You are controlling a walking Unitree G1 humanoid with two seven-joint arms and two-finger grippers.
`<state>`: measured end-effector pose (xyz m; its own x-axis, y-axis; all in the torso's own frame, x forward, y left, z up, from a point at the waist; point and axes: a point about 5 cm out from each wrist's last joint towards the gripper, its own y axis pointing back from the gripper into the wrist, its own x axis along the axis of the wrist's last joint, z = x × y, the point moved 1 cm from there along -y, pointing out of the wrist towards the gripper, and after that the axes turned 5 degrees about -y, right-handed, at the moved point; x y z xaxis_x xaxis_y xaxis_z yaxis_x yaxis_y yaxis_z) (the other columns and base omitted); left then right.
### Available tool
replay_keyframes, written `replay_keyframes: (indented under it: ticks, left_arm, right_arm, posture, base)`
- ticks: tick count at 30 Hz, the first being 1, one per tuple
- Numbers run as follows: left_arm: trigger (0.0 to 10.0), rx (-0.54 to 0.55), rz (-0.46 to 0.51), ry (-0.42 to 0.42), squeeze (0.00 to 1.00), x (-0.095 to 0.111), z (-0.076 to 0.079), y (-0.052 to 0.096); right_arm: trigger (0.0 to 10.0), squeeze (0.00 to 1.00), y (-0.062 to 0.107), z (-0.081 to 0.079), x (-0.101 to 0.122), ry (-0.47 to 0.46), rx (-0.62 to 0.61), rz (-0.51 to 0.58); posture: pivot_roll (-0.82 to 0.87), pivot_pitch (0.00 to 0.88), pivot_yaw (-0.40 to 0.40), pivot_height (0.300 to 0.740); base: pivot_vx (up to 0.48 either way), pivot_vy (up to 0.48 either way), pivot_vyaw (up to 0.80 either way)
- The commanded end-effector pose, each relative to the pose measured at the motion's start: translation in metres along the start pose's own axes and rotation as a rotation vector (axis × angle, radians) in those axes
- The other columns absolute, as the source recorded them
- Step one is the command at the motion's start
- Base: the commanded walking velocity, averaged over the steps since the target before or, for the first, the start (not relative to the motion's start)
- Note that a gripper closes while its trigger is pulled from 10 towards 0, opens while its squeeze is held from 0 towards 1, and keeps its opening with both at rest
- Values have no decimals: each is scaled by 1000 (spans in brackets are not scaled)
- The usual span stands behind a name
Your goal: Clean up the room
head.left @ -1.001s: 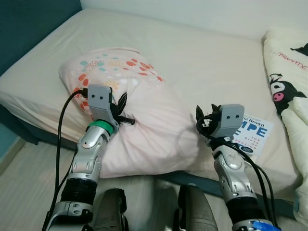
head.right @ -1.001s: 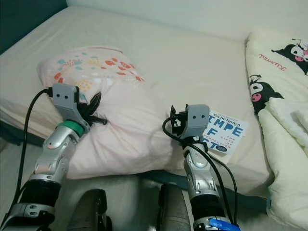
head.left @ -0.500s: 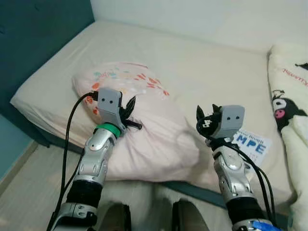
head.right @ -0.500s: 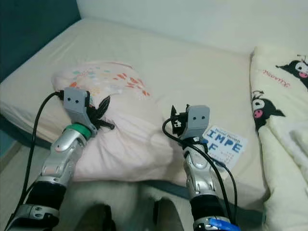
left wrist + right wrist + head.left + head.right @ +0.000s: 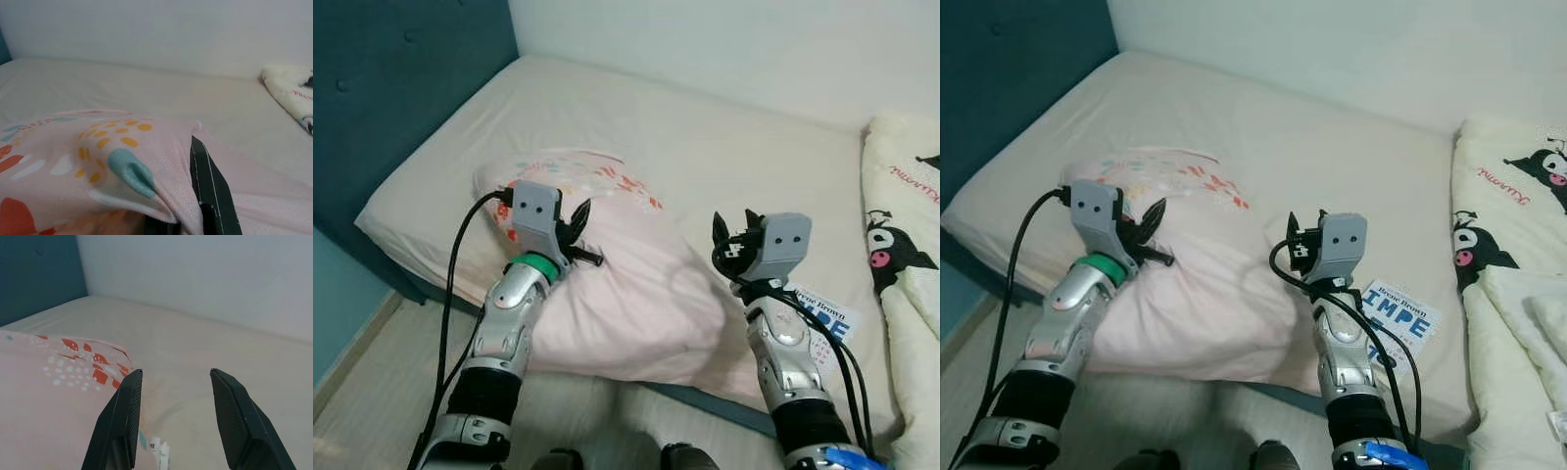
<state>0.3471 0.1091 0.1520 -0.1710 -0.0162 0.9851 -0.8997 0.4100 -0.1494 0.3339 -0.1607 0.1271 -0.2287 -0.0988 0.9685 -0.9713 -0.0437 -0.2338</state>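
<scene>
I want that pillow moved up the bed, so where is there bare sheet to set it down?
The widest bare sheet lies beyond the pillow, bordered by the wall, the teal headboard and the cartoon blanket. The near edge is crowded: the left gripper grips the pillow, the open right gripper hovers beside a book.

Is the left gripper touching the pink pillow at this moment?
Touching. The left wrist view shows the pink pillow fabric bunched over and against a black finger of the left gripper, no gap between.
</scene>
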Motion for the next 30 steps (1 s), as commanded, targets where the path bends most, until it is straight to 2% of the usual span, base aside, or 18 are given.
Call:
replay_keyframes:
  ticks: [1, 8, 10, 15, 22, 30]
  left_arm:
    - [10000, -21, 34, -31, 0, 4, 5, 0]
    - [10000, -37, -51, -52, 0, -15, 10, 4]
    - [10000, -11, -71, -61, 0, -20, 10, 5]
    - [10000, 5, -53, -43, 0, -18, 10, 4]
    - [10000, -13, -15, -76, 0, -9, 13, -2]
    - [10000, -28, -14, -95, 0, -8, 17, -4]
  right_arm:
    - [10000, 0, 6, 3, -8, 4, -24, -28]
    - [10000, 0, 7, 7, -15, 17, -75, -66]
    - [10000, 0, 8, 8, -15, 21, -79, -62]
    - [10000, 0, 6, 9, -13, 16, -84, -52]
    - [10000, 0, -2, 10, -9, 8, -89, -36]
    - [10000, 0, -3, 13, -9, 19, -99, -41]
  posture:
    - [5, 43, 22, 740]
    - [2, 48, 28, 740]
    - [2, 54, 33, 740]
    - [1, 58, 36, 740]
    - [6, 59, 31, 740]
    - [14, 61, 28, 740]
  base:
    - [0, 0, 0]
    - [0, 0, 0]
    - [0, 0, 0]
    - [0, 0, 0]
    - [0, 0, -800]
    - [0, 0, -800]
